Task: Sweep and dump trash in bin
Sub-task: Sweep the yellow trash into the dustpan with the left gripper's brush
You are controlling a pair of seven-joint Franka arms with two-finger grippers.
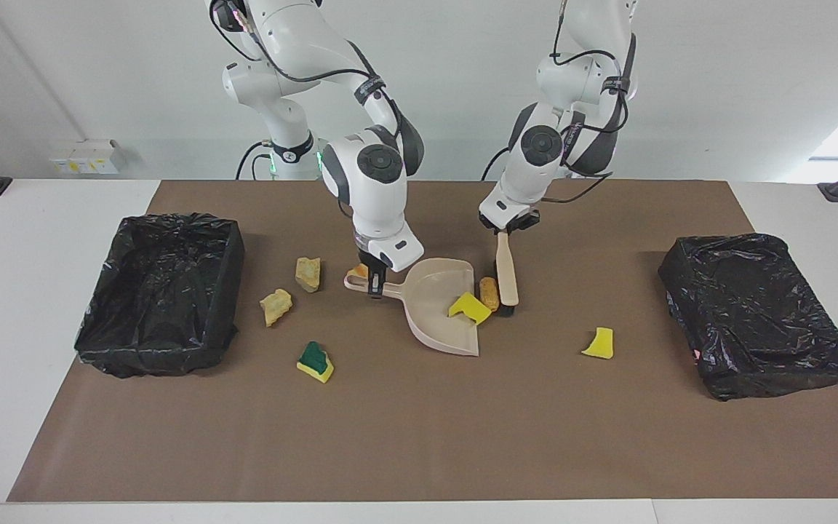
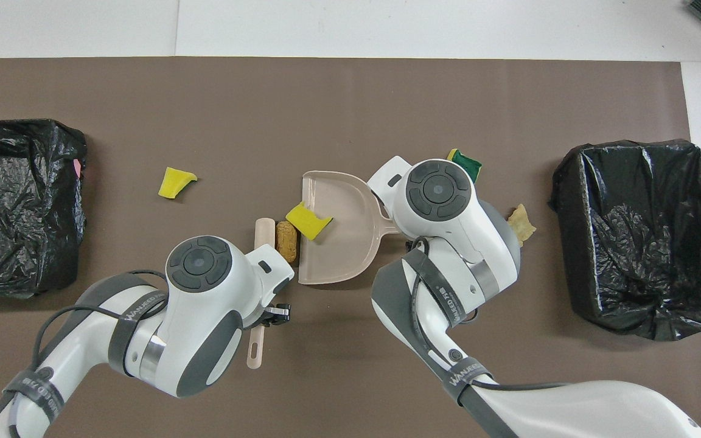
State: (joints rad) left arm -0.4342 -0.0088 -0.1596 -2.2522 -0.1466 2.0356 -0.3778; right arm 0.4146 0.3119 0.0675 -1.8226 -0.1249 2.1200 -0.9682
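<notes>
My right gripper (image 1: 375,282) is shut on the handle of the beige dustpan (image 1: 433,287) (image 2: 344,243), which rests on the mat. My left gripper (image 1: 508,231) (image 2: 268,313) is shut on the beige brush (image 1: 508,273) (image 2: 262,234), held lengthwise beside the pan's mouth. One yellow sponge chunk (image 1: 470,307) (image 2: 308,220) lies across the pan's lip. A tan lump (image 1: 489,292) (image 2: 287,241) sits between brush and pan. Another yellow chunk (image 1: 599,343) (image 2: 175,182) lies toward the left arm's end. The green-topped sponge (image 1: 315,362) (image 2: 466,163) and three tan lumps (image 1: 276,306) (image 1: 308,273) (image 1: 357,273) lie toward the right arm's end.
A black-lined bin (image 1: 222,276) (image 2: 636,237) stands at the right arm's end of the brown mat. A second black-bagged bin (image 1: 753,313) (image 2: 19,207) stands at the left arm's end.
</notes>
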